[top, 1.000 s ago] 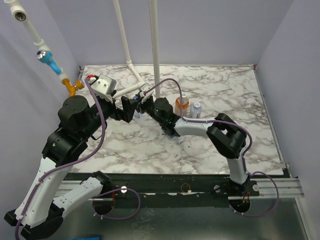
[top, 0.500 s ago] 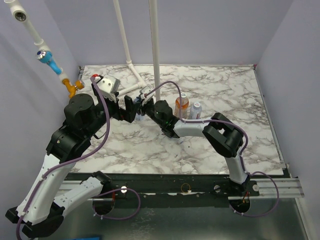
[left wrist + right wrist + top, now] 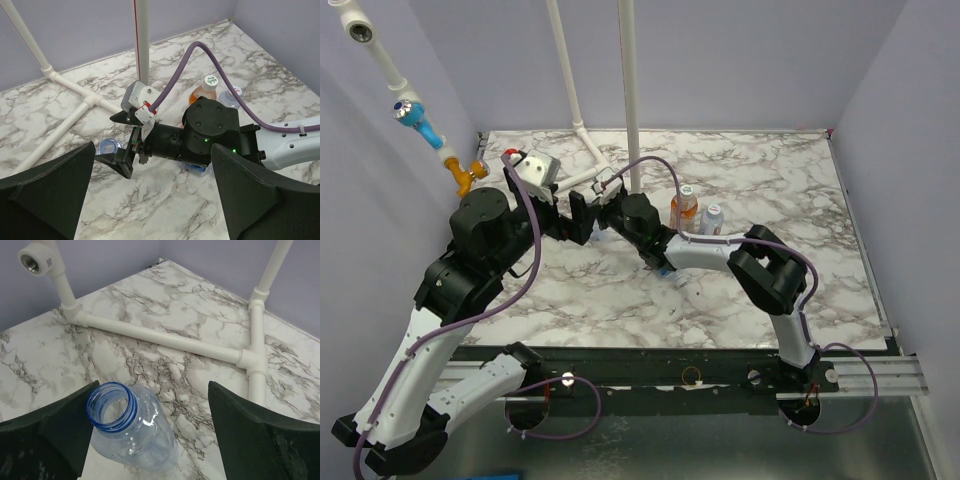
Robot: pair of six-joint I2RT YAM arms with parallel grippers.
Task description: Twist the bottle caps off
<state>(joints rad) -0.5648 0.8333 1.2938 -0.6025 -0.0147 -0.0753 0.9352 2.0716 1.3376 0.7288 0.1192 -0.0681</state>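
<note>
A blue-tinted clear bottle (image 3: 134, 432) stands with a bare open mouth and no cap on it. It sits between the fingers of my right gripper (image 3: 155, 440), close to the left finger (image 3: 47, 437). The jaws are spread wide and grip nothing. From the left wrist view, the right gripper (image 3: 117, 142) reaches in from the side around that bottle's blue rim (image 3: 109, 146). My left gripper (image 3: 155, 200) is open and empty up and to the left of it. Behind the right arm stand an orange bottle (image 3: 684, 210) with a white cap (image 3: 210, 81) and a clear capped bottle (image 3: 712, 220).
White pipes (image 3: 582, 130) run across the back left of the marble table (image 3: 780, 180), and an upright pole (image 3: 631, 90) stands right behind both grippers. Something blue (image 3: 197, 168) lies mostly hidden under the right arm. Purple cables loop over both arms.
The right gripper's jaws have gone from partly open to wide apart. Both grippers shifted slightly at the open bottle; the left stayed open.
</note>
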